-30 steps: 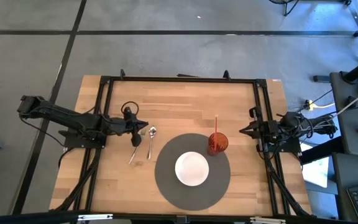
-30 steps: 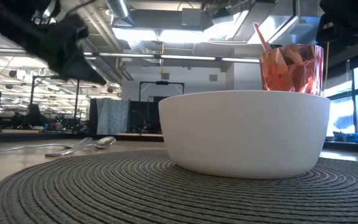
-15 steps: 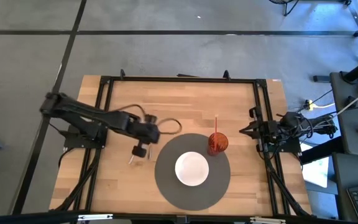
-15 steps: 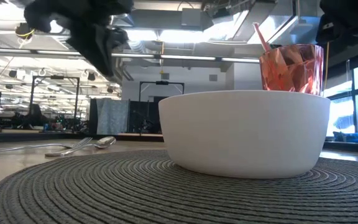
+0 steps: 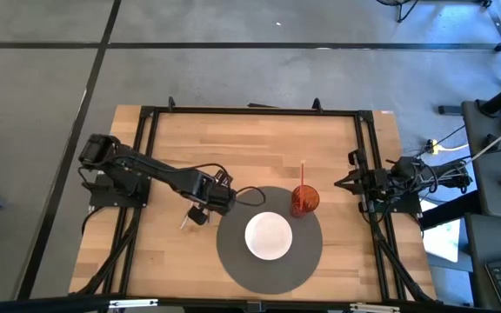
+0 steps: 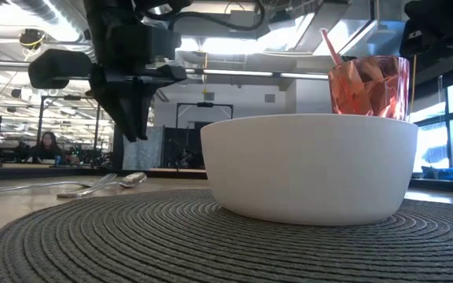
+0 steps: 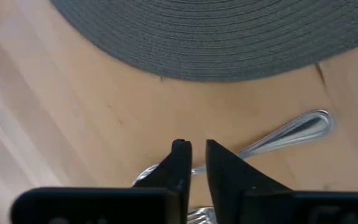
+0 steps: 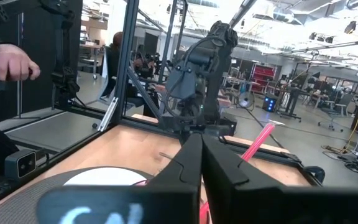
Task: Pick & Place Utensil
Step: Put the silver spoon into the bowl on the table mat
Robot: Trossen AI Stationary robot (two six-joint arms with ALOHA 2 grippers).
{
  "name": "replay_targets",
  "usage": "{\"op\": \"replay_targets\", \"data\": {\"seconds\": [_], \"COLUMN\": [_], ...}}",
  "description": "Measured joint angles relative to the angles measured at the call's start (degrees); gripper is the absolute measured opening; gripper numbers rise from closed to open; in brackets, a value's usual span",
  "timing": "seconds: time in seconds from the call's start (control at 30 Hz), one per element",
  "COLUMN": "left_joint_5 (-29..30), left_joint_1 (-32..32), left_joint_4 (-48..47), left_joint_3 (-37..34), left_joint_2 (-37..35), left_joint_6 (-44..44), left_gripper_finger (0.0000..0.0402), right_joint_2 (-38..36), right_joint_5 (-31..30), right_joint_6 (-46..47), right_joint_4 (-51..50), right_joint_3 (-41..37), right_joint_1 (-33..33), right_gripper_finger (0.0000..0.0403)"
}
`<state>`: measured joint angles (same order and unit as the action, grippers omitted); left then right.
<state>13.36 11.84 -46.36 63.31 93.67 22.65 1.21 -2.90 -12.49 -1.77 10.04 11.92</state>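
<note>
A silver spoon (image 7: 291,130) and a silver fork (image 5: 183,223) lie flat on the wooden table, left of the round grey placemat (image 5: 233,261). Both also show in the low view, the spoon (image 6: 130,179) and the fork (image 6: 53,187). My left gripper (image 5: 201,209) points down above them. In the left wrist view (image 7: 197,150) its fingers stand a narrow gap apart over the spoon's neck. In the low view (image 6: 135,137) it hangs clear of the table, touching nothing. My right gripper (image 5: 350,183) waits shut at the table's right edge.
A white bowl (image 5: 269,236) sits in the middle of the placemat. A red cup (image 5: 303,200) with a straw stands at the mat's far right rim. Black frame rails run along the table's left, far and right sides. A person's hand (image 8: 11,65) shows beyond the table.
My left gripper has swung from the far left of the utensils toward the table's near and right side. It has tipped to point down and come lower, and now stands over the spoon and fork. The utensils have stayed where they were.
</note>
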Motion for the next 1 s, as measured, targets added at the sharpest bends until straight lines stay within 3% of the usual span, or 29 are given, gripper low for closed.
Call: {"op": "replay_targets", "data": {"seconds": [0.43, 0.67, 1.0], "left_joint_5": [-0.4, 3.6, 4.5], "left_joint_1": [-0.1, -0.1, -0.7], "left_joint_4": [-2.1, -5.2, -5.5], "left_joint_3": [0.0, -0.1, -0.1], "left_joint_2": [0.0, 0.0, 4.9], "left_joint_6": [5.5, 11.8, 12.8], "left_gripper_finger": [0.0156, 0.0163, 0.0162], "right_joint_2": [0.0, 0.0, 0.0], "right_joint_5": [0.0, 0.0, 0.0], "right_joint_6": [0.2, 0.2, 0.1], "right_joint_4": [-0.3, -0.3, -0.3], "right_joint_3": [0.0, 0.0, 0.0], "right_joint_1": [0.0, 0.0, 0.0], "right_gripper_finger": [0.0011, 0.0011, 0.0011]}}
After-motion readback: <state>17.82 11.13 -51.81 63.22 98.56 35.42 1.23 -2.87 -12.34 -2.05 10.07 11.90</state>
